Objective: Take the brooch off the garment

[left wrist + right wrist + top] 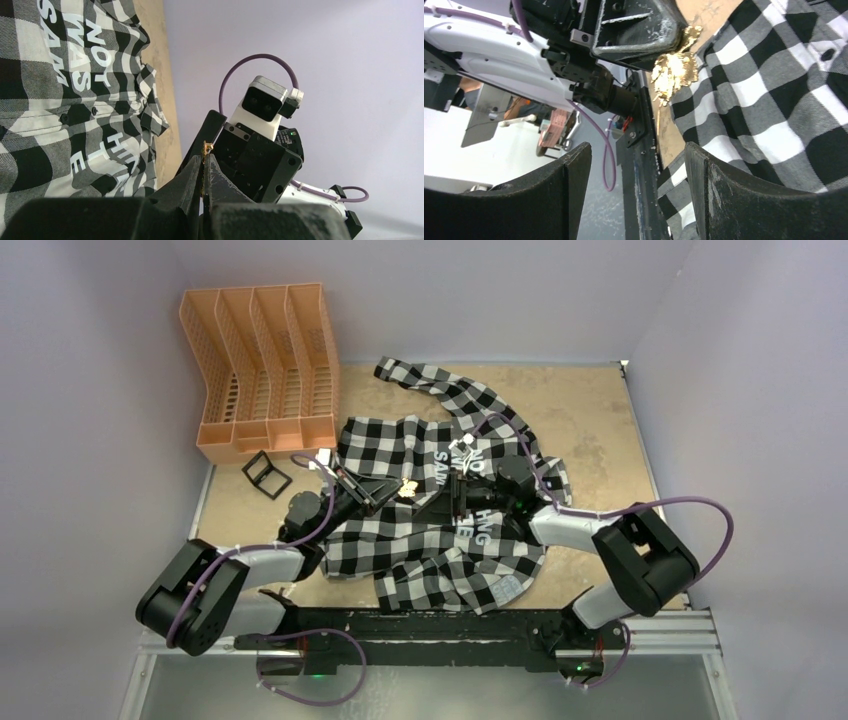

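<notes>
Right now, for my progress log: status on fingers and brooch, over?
Left fingers shut on brooch. Right fingers open, empty, facing it. Brooch looks held clear of checked shirt. Nothing in the way.

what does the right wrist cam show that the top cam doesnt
Only the right wrist view: the brooch close up, a ragged gold cluster pinched at the tip of the shut left fingers, and the right fingers standing open in the foreground. Only the top view: the orange file rack, the small black frame and the whole garment spread out. Both: the brooch, the checked cloth and the left fingers.
</notes>
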`<action>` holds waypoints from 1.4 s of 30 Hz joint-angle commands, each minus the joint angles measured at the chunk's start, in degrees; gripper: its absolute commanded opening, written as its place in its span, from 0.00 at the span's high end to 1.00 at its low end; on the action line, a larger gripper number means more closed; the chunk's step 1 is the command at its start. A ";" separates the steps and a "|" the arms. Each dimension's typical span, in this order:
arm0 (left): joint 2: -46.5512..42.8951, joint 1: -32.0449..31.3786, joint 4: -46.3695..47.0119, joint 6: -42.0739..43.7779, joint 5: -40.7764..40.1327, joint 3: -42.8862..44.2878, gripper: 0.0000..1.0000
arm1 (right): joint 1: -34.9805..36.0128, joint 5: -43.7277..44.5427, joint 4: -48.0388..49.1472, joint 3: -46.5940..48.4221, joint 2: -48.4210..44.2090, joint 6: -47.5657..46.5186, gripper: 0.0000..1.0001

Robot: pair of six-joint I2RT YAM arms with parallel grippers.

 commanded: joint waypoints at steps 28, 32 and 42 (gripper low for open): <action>0.23 -1.42 2.02 2.89 -0.32 -1.43 1.00 | 0.68 -1.97 8.25 4.99 -1.44 7.70 0.30; -0.10 -1.66 2.06 2.63 -0.03 -1.78 1.00 | 0.67 -1.41 9.06 5.20 -0.61 8.66 0.30; -0.39 -1.82 2.11 2.53 1.56 -1.79 1.00 | 0.69 -0.93 9.20 6.03 0.61 9.56 0.30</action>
